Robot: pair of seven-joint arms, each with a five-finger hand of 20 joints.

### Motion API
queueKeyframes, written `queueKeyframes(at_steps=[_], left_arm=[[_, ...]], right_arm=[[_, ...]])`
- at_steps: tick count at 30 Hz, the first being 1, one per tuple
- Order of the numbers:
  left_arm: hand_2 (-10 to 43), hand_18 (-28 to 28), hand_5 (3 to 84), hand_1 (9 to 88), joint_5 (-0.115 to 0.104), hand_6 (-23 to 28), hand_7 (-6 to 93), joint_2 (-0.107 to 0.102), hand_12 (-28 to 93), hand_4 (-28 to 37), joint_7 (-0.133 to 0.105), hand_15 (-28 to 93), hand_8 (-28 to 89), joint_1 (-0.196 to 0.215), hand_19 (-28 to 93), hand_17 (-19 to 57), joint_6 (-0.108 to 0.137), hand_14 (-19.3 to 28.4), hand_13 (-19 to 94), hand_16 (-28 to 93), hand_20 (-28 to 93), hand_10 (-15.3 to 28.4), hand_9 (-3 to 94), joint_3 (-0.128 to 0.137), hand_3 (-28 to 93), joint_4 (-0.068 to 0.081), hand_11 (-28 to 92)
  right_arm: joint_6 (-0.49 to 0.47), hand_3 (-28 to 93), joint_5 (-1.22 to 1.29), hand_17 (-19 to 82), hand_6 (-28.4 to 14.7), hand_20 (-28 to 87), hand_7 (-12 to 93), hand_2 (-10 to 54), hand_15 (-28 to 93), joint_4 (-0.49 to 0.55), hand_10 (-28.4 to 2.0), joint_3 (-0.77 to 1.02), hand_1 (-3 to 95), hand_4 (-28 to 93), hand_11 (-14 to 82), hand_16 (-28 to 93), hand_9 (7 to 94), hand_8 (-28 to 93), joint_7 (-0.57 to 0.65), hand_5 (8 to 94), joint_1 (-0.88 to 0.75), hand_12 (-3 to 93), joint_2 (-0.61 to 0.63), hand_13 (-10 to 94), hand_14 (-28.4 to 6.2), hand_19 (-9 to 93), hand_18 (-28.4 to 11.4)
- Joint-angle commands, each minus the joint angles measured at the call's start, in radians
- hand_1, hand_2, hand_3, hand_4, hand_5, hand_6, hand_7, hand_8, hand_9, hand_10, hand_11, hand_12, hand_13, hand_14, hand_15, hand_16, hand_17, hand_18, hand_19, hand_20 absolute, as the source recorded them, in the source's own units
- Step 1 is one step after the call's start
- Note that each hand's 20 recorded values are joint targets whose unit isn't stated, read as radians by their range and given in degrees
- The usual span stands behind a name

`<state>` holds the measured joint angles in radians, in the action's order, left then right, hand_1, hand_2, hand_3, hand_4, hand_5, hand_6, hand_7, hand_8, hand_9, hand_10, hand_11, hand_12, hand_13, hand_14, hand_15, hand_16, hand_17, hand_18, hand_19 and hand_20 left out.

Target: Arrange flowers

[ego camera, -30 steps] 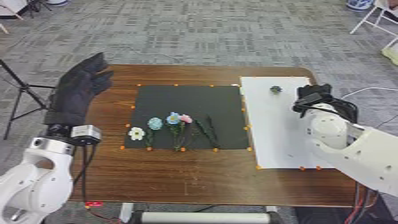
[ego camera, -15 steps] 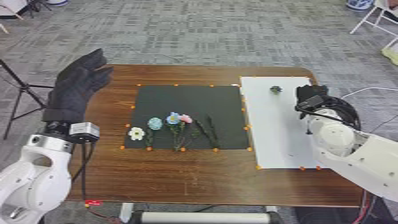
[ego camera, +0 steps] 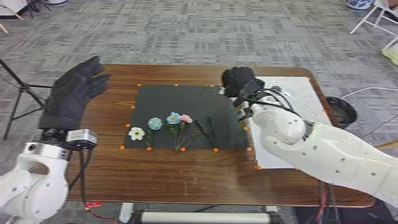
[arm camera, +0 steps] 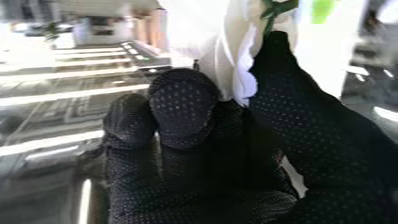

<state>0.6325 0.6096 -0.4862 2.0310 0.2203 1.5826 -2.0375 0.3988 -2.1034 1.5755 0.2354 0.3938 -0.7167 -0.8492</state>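
Wooden table [ego camera: 178, 180], cloth glove [ego camera: 238, 81], seemingly matt black sheet [ego camera: 169, 99]

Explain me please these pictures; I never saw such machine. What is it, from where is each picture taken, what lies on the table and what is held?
It is a robot with two white arms. Its left hand and right hand wear black gloves. The head view looks forward and down from the robot's head; the right wrist view comes from a camera on the right arm's wrist.

On the brown table lie a black mat and, right of it, a white sheet. On the mat are a white flower, a blue-green one, a blue one, a pink one and dark green stems.

Between its thumb and fingers, the right hand holds something white, probably petals.
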Motion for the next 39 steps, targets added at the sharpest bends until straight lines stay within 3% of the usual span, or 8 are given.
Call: queueKeyframes(at_steps=[1,7,9,19,39], left_arm=[[-2.2,19.9,31.3,25.4,0.0,2.9,18.1,0.011,19,-25.4,-0.005,29,-8,-0.027,38,-9.2,0.006,13.8,20,6,14,11.2,24.7,0.0,69,0.002,20],[-2.2,19.9,31.3,25.6,0.001,2.8,18.1,0.014,19,-25.4,-0.003,29,-8,-0.01,38,-9.2,0.004,13.7,20,6,14,11.2,24.7,0.011,69,0.0,20],[-2.2,19.8,31.3,25.6,0.0,2.8,18.1,0.011,19,-25.5,-0.008,29,-8,0.025,38,-9.2,0.007,13.7,20,6,14,11.3,24.7,0.035,69,-0.018,20],[-2.2,19.9,31.3,25.6,0.003,2.8,18.0,0.015,19,-25.5,0.001,29,-8,-0.01,38,-9.2,-0.003,13.7,20,6,14,11.2,24.7,0.005,69,0.001,20],[-2.3,19.8,31.3,25.5,0.006,2.9,18.1,0.018,19,-25.5,0.007,29,-8,-0.019,38,-9.1,-0.01,13.7,20,6,14,11.2,24.6,-0.008,69,0.002,19]], right_arm=[[-0.034,84,-0.004,39,-0.6,53,42,-9.5,60,0.051,-7.0,-0.051,55.2,-28,21.7,45,84.2,-4,0.023,76.4,-0.032,51.2,-0.12,75,-1.7,88,-19.9],[-0.057,84,-0.017,39,-0.6,53,42,-9.5,59,0.031,-6.7,-0.079,55.4,-28,21.0,45,84.9,-4,0.049,76.4,-0.054,50.4,-0.135,76,-1.8,88,-20.0],[-0.061,84,-0.028,39,-0.6,53,42,-9.5,59,0.033,-6.8,-0.094,55.4,-28,20.9,45,85.0,-4,0.069,76.4,-0.056,50.3,-0.13,76,-1.9,88,-20.0],[-0.078,84,-0.045,39,-0.7,53,42,-9.5,59,-0.06,-6.6,-0.086,55.6,-28,20.3,45,85.5,-4,0.071,76.4,-0.063,50.4,-0.15,76,-2.0,88,-19.9],[-0.001,83,-0.111,39,-0.4,54,43,-9.5,60,-0.109,-6.5,-0.081,55.8,-28,20.2,45,85.0,-4,0.124,75.3,-0.042,50.4,-0.188,75,-2.2,88,-19.8]])
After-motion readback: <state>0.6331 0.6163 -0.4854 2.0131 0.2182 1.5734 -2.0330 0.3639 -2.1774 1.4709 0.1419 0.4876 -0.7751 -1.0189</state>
